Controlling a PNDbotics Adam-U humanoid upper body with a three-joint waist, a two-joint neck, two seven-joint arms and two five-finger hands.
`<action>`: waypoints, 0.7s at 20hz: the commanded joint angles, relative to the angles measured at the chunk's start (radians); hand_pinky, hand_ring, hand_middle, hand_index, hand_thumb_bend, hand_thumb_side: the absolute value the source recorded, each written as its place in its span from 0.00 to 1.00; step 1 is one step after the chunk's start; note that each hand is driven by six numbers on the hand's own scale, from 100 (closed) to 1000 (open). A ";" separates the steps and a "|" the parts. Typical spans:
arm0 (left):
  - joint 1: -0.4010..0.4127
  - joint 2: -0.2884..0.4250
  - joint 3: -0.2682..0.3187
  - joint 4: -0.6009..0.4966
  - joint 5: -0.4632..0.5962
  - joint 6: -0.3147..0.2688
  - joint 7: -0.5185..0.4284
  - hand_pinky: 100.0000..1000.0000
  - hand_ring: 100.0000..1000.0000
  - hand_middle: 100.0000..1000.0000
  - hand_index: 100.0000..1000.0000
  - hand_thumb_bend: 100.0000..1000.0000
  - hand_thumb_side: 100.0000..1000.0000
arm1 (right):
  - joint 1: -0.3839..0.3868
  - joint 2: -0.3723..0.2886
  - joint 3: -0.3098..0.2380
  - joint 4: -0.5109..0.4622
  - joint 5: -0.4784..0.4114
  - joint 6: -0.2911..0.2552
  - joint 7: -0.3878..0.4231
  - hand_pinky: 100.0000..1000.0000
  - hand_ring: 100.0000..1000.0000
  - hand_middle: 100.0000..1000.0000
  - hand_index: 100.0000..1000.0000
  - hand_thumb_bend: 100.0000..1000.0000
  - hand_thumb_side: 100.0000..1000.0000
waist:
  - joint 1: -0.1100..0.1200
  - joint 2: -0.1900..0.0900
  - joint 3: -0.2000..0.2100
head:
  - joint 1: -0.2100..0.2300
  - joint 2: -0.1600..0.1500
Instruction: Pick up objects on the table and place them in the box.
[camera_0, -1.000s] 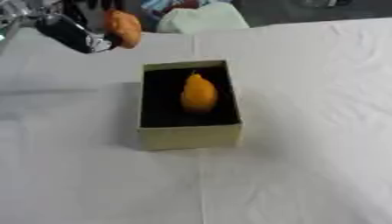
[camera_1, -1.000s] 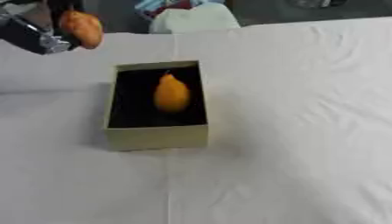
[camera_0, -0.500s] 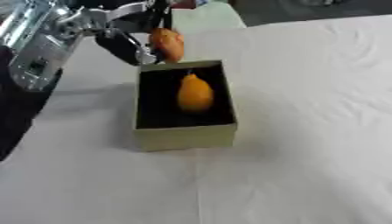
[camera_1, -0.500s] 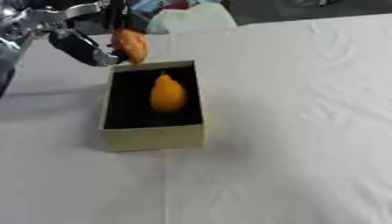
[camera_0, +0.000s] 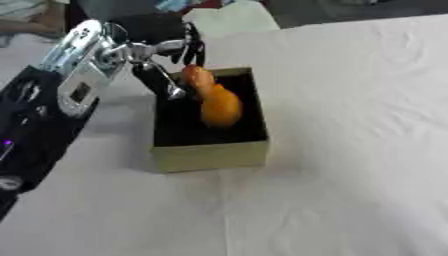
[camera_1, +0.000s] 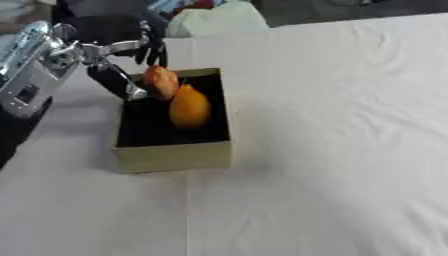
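An open tan box (camera_0: 210, 155) with a dark inside sits left of centre on the white cloth. A yellow-orange pear-shaped fruit (camera_0: 220, 106) lies inside it. My left hand (camera_0: 166, 55) reaches in from the left and hangs over the box's far end. Its fingers are curled round a smaller reddish-orange object (camera_1: 160, 82), held just above the box's far edge, touching or nearly touching the yellow fruit. My right hand shows in neither view.
My left forearm (camera_0: 74, 75), silver and black, crosses the left side of the table. Pale cloth items (camera_1: 219, 20) lie beyond the table's far edge. White tablecloth (camera_0: 350, 150) spreads to the right of the box.
My left hand has carried the reddish-orange object from the far left corner toward the box and lowered it over the box's far end. The view has shifted only very slightly.
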 joint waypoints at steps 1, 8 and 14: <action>-0.013 0.009 -0.005 0.014 -0.003 -0.027 -0.023 0.51 0.47 0.46 0.64 0.41 0.13 | -0.012 -0.024 -0.008 -0.016 -0.003 -0.001 -0.001 0.77 0.74 0.73 0.79 0.01 1.00 | -0.006 -0.015 0.000 | -0.005 0.006; -0.013 0.012 0.017 0.025 -0.013 -0.053 -0.049 0.76 0.72 0.68 0.84 0.66 0.28 | -0.011 -0.024 -0.008 -0.016 -0.004 -0.002 -0.001 0.77 0.74 0.73 0.79 0.01 1.00 | -0.006 -0.016 0.002 | -0.007 0.008; -0.009 0.020 0.054 -0.004 -0.021 -0.042 -0.006 0.76 0.73 0.69 0.85 0.63 0.32 | -0.008 -0.025 -0.010 -0.016 -0.004 -0.002 -0.004 0.77 0.74 0.73 0.79 0.01 1.00 | -0.008 -0.016 0.005 | -0.011 0.008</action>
